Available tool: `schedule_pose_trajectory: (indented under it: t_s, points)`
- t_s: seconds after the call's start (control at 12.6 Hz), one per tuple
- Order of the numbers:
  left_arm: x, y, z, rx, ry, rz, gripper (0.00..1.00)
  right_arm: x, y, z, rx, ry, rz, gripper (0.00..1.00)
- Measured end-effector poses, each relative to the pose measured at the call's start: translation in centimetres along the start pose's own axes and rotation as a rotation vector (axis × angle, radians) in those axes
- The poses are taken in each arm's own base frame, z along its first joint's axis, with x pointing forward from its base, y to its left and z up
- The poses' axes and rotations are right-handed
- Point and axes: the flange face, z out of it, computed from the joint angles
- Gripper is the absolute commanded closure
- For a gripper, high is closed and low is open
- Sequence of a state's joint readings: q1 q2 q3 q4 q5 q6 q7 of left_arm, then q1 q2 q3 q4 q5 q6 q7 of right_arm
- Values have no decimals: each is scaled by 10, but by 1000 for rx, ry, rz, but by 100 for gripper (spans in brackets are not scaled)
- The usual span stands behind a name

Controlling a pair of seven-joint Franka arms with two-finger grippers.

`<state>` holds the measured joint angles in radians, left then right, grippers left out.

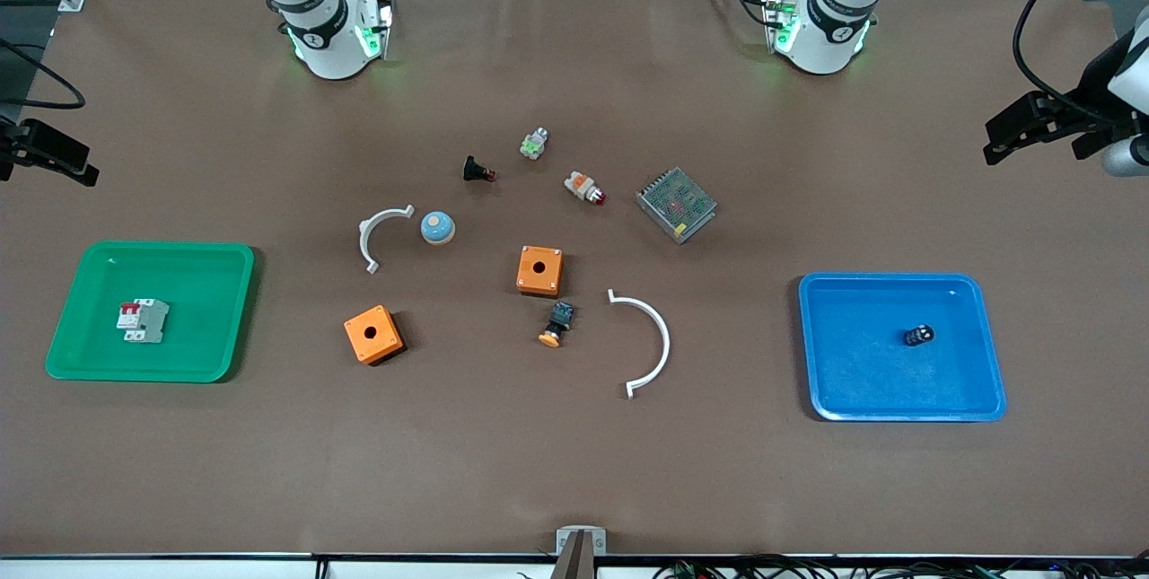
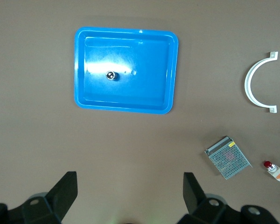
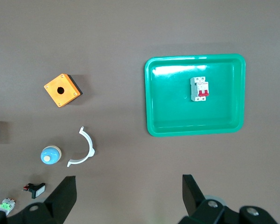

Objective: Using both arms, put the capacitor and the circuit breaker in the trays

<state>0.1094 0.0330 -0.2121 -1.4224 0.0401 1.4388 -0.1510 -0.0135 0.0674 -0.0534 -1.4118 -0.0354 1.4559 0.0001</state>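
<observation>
The capacitor (image 1: pixel 918 335), a tiny black cylinder, lies in the blue tray (image 1: pixel 862 372) at the left arm's end of the table. It also shows in the left wrist view (image 2: pixel 111 75), in the tray (image 2: pixel 144 88). The circuit breaker (image 1: pixel 143 321), white-grey with red levers, lies in the green tray (image 1: pixel 202 292) at the right arm's end, also seen in the right wrist view (image 3: pixel 199 88). My left gripper (image 2: pixel 129 175) is open and empty, high over bare table beside the blue tray. My right gripper (image 3: pixel 129 177) is open and empty, high over bare table beside the green tray (image 3: pixel 172 112).
Mid-table lie two orange boxes (image 1: pixel 539 270) (image 1: pixel 372 334), a silver mesh box (image 1: pixel 676 204), two white arcs (image 1: pixel 648 343) (image 1: pixel 377 233), a blue dome (image 1: pixel 437 227), an orange-capped push-button (image 1: pixel 556 324), a black red-tipped part (image 1: pixel 478 171) and a white-orange part (image 1: pixel 584 188).
</observation>
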Motion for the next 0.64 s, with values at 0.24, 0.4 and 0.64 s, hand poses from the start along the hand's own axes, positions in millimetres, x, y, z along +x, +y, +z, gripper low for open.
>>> schedule_pose_trajectory:
  t_s: [0.24, 0.4, 0.64]
  points:
    - [-7, 2, 1, 6, -5, 3, 0, 0, 0, 0, 0, 0, 0, 0]
    - [-8, 2, 2, 6, -8, 13, 0, 0, 0, 0, 0, 0, 0, 0]
    - [-8, 2, 4, 7, -12, 19, 0, 0, 0, 0, 0, 0, 0, 0]
